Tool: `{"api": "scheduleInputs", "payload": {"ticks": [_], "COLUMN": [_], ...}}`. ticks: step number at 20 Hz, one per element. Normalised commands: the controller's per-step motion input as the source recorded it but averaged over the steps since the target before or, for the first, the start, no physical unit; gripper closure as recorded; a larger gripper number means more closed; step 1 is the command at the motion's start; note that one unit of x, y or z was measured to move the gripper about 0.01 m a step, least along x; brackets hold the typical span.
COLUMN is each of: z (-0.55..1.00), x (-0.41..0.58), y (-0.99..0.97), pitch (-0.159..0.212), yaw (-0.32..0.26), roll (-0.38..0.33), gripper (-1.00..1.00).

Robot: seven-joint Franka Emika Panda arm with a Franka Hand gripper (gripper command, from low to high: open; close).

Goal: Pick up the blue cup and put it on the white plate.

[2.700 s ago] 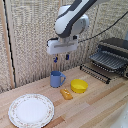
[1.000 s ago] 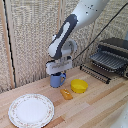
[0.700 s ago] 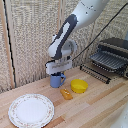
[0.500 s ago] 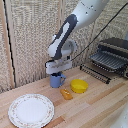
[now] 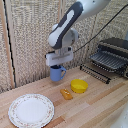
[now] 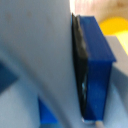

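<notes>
Your claw (image 5: 57,65) has shifted down, fingers now closed on the cobalt cup (image 5: 56,73); the plate (image 5: 30,110) below-left lies bare.

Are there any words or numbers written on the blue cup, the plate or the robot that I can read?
No readable text in either view.
Small glossy blue mug: plain, no writing seen.
Large round white plate: only a faint speckled rim pattern, no letters.
White boxy gripper: no label that can be made out.
Wrist view: too blurred and too close to read anything.
</notes>
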Motion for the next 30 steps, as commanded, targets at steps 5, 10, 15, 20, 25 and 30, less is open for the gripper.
{"api": "scheduleInputs", "payload": {"ticks": [5, 10, 15, 20, 25, 30], "z": [0.82, 0.69, 0.43, 0.22, 0.03, -0.15], "x": [0.000, -0.025, -0.090, -0.106, -0.082, -0.059], "y": [0.19, 0.61, 0.86, 0.94, 0.91, 0.78], "pitch": [0.074, 0.031, 0.002, 0.014, 0.035, 0.004], "yaw": [-0.011, 0.000, 0.000, 0.000, 0.000, 0.009], "roll": [0.099, 0.085, 0.029, 0.000, -0.012, -0.036], "gripper": [1.00, 1.00, 1.00, 1.00, 1.00, 1.00]}}
